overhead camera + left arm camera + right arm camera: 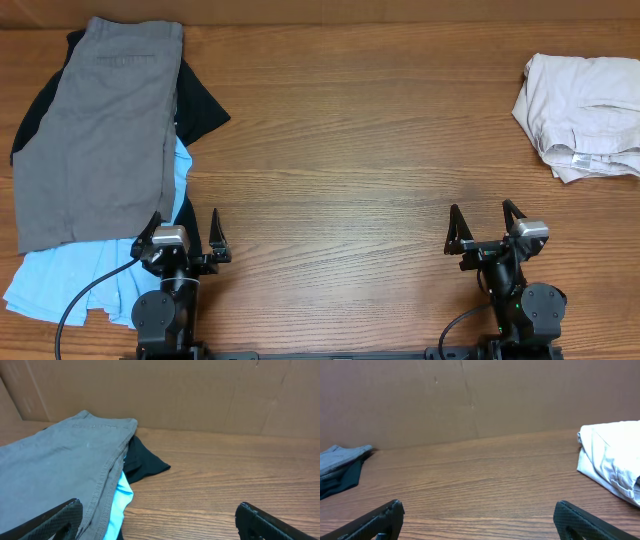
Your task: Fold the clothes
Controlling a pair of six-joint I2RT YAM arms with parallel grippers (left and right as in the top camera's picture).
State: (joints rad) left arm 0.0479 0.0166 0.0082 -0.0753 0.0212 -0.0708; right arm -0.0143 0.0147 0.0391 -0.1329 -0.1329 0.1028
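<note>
Left end effector [185, 222] and right end effector [482, 212] both open, nothing held; clothes sit in two spots on the bench [350, 150].
Overhead view: left end effector is at 7 o'clock, spread wide, just beside the lower edge of the pile. Right one is at 5 o'clock, also spread wide, over bare wood. The pile is at 10 o'clock. Grey shorts [100, 130] lie flat on top with the waistband toward 12. Black shirt [200, 105] sticks out from under them toward 3. Light blue shirt [70, 280] is in the middle, showing toward 6. Beige garment [585, 115] is bunched up at 2 o'clock, well apart from the pile and from both end effectors.
</note>
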